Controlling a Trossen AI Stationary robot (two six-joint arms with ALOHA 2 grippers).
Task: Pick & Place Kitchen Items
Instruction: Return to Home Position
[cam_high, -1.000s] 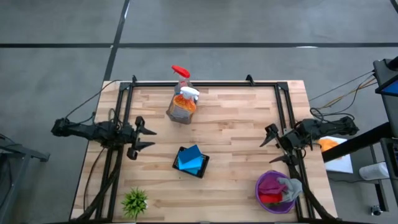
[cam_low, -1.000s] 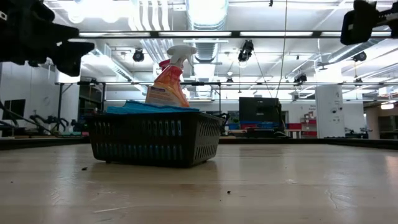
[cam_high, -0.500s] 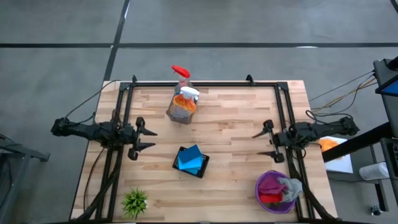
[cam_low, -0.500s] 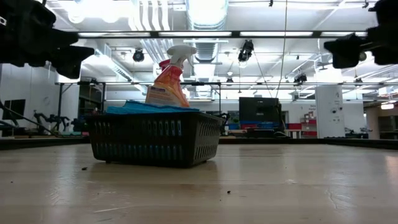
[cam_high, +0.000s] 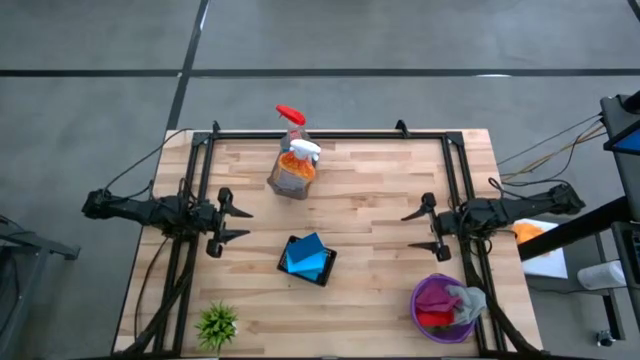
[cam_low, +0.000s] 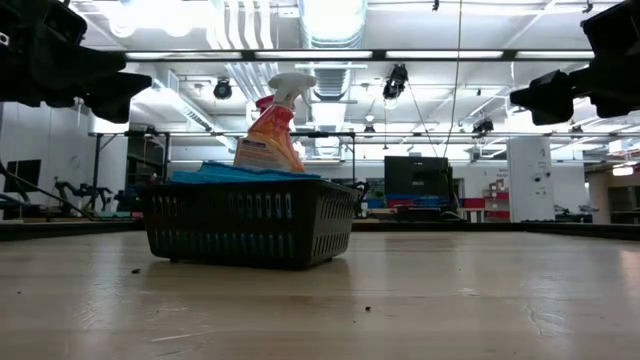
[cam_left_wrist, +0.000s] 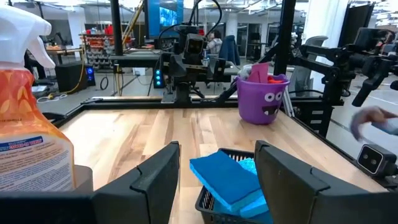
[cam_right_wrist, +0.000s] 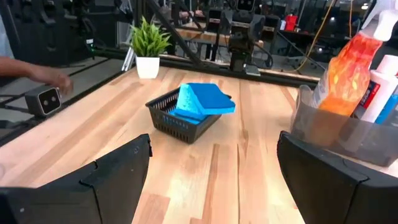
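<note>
- Blue sponges (cam_high: 308, 255): lay stacked in the black bin (cam_high: 288, 267), near table centre.
- Orange spray bottle (cam_high: 295, 168): stood at 12 o'clock.
- Cloths (cam_high: 440, 297): sat in the purple bucket (cam_high: 416, 302), 5 o'clock.
- Left gripper (cam_high: 246, 222): hung at 9 o'clock, fingers spread, empty.
- Right gripper (cam_high: 409, 231): hung at 3 o'clock, fingers spread, empty.

A grey concrete floor (cam_high: 420, 40) is seen around the light wooden plank table (cam_high: 380, 210) and is crossed by dark seam lines (cam_high: 330, 72). Beyond the table a large workshop hall is shown, lit by bright ceiling lights (cam_low: 330, 18). White pipes (cam_low: 237, 25), a white column (cam_low: 522, 165) and a dark monitor (cam_low: 415, 178) are seen in it.
</note>
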